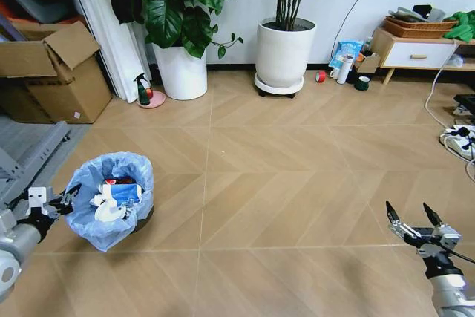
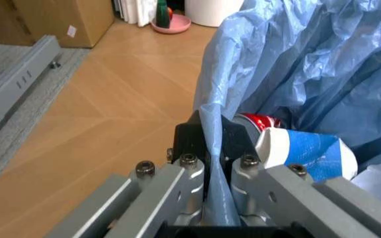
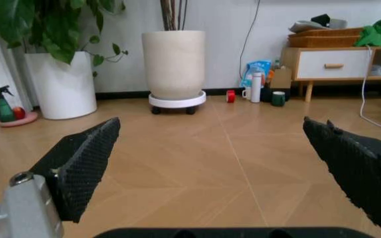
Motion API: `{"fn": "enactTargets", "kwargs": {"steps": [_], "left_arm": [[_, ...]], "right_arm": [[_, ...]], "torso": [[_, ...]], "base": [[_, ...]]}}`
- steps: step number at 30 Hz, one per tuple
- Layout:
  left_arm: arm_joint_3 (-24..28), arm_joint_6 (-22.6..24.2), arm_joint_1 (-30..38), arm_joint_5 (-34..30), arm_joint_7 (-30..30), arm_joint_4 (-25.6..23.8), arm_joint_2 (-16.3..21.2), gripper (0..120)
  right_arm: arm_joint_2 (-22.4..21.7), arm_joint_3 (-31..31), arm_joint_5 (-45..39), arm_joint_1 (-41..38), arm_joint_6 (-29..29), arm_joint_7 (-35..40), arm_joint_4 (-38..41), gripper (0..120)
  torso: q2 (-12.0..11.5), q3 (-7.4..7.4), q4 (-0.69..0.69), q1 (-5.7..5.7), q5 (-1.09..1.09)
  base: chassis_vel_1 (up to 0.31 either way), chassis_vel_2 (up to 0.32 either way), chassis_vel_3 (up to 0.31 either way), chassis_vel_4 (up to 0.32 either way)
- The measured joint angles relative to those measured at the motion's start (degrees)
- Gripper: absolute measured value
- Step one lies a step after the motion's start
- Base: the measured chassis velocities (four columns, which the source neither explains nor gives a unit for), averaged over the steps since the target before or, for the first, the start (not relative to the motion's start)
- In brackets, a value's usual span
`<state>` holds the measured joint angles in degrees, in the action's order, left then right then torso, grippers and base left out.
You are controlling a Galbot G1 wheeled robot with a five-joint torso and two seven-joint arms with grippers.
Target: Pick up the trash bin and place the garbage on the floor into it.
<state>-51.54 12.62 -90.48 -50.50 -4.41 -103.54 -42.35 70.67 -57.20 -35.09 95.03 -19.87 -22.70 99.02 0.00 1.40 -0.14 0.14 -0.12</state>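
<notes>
Left gripper (image 1: 68, 202), seen from the head, is reaching in low from the left side and pinching the light-blue liner at the rim of the one trash bin (image 1: 111, 202), which is standing upright on the floor (image 1: 282, 176) with its mouth facing up and garbage (image 1: 119, 194) lying inside, while the right gripper (image 1: 413, 217) is hovering well apart from the bin with its two fingers spread and nothing between them. Moving to the left wrist view, the jaws are clamping a fold of the bin's liner (image 2: 212, 163), with a red-white can (image 2: 260, 121) and a blue-white packet (image 2: 309, 153) lying just beside that fold inside the bag. From the right wrist, the two black pads (image 3: 85, 166) are standing wide apart over bare floor, pointing away from the bin toward two white plant pots (image 3: 174, 62) by the wall.
</notes>
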Motion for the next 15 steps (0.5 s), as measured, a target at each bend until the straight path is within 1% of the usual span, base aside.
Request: {"fn": "enactTargets", "kwargs": {"steps": [3,6,8,11,12,15], "left_arm": [[-0.2,0.0,-0.2,0.0,0.0,-0.2,0.0,0],[-0.5,0.0,-0.5,0.0,0.0,-0.4,-0.1,0],[-0.7,-0.1,-0.8,0.0,0.0,-0.5,-0.1,0],[-1.0,-0.1,-1.1,0.0,-0.1,-0.7,-0.2,0],[-1.1,-0.1,-1.1,0.0,-0.1,-0.7,-0.2,0],[-1.3,-0.1,-1.4,0.0,-0.1,-0.9,-0.3,0]], "right_arm": [[0.0,0.0,0.0,0.1,0.0,0.0,0.1,100],[0.0,-0.1,-0.1,0.2,-0.1,-0.1,0.2,100],[0.0,-0.1,-0.2,0.3,-0.2,-0.1,0.3,100],[0.0,-0.2,-0.2,0.4,-0.2,-0.2,0.4,100],[0.0,-0.2,-0.2,0.4,-0.2,-0.2,0.5,100],[0.0,-0.2,-0.2,0.4,-0.3,-0.3,0.5,100]], "torso": [[0.0,0.01,0.0,0.0,0.02],[0.0,0.0,0.0,0.0,-0.01],[0.0,0.01,-0.01,0.0,0.03],[0.0,0.0,-0.02,0.0,-0.01],[0.0,0.0,0.0,0.0,-0.01],[0.0,0.0,0.0,0.0,0.03]], "base": [[0.189,-0.133,-0.182,0.136],[0.165,-0.129,-0.163,0.153],[0.166,-0.172,-0.162,0.159],[0.153,-0.184,-0.161,0.183],[0.194,-0.199,-0.166,0.18],[0.183,-0.19,-0.174,0.188]]}}
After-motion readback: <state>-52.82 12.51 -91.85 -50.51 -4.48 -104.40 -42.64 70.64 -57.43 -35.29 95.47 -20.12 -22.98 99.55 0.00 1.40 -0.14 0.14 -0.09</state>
